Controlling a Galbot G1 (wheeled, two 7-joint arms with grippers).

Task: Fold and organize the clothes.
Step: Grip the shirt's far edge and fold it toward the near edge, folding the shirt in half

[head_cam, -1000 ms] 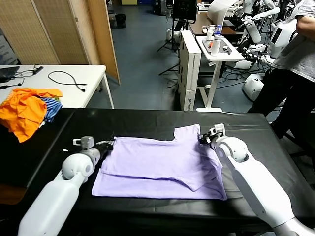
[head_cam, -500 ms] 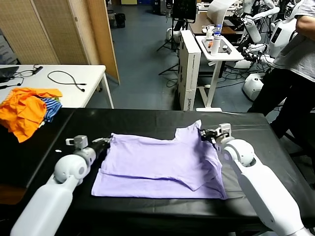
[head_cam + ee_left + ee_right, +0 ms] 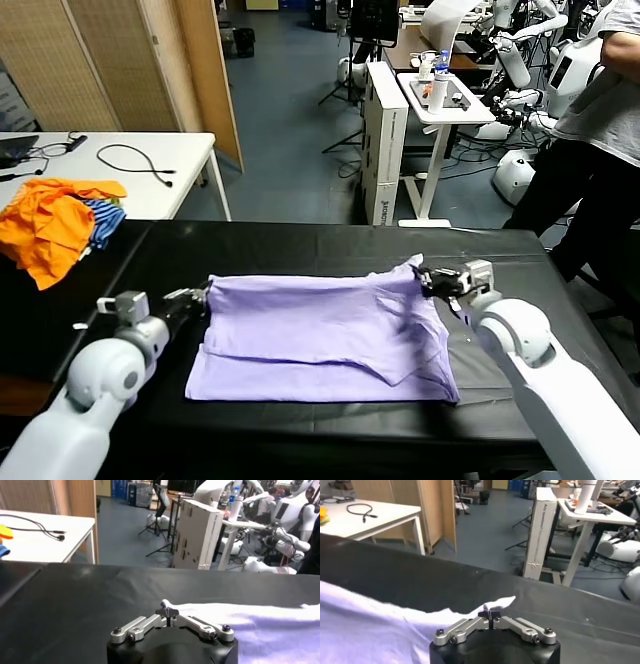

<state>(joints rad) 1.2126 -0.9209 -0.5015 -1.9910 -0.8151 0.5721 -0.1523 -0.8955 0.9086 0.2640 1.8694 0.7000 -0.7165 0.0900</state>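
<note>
The lavender T-shirt (image 3: 320, 335) lies spread across the black counter (image 3: 300, 250). The left claw (image 3: 200, 297) pinches its far left corner, the right claw (image 3: 428, 281) its far right corner (both pressed tight).

A: How many shirts lie on the black table (image 3: 300, 245)?
B: One lavender T-shirt (image 3: 320, 335).
A: And robot hands at it?
B: Two: the left hand (image 3: 203, 297) at one far corner of the T-shirt, the right hand (image 3: 426, 281) at the other, each pinched onto the cloth.
A: Other cloth?
B: One heap of orange garments (image 3: 45, 225) left of the T-shirt, with one blue-striped cloth (image 3: 104, 215) in it.
A: Other tables?
B: One white table (image 3: 150, 175) beyond that heap, carrying several black cables and a black device.
</note>
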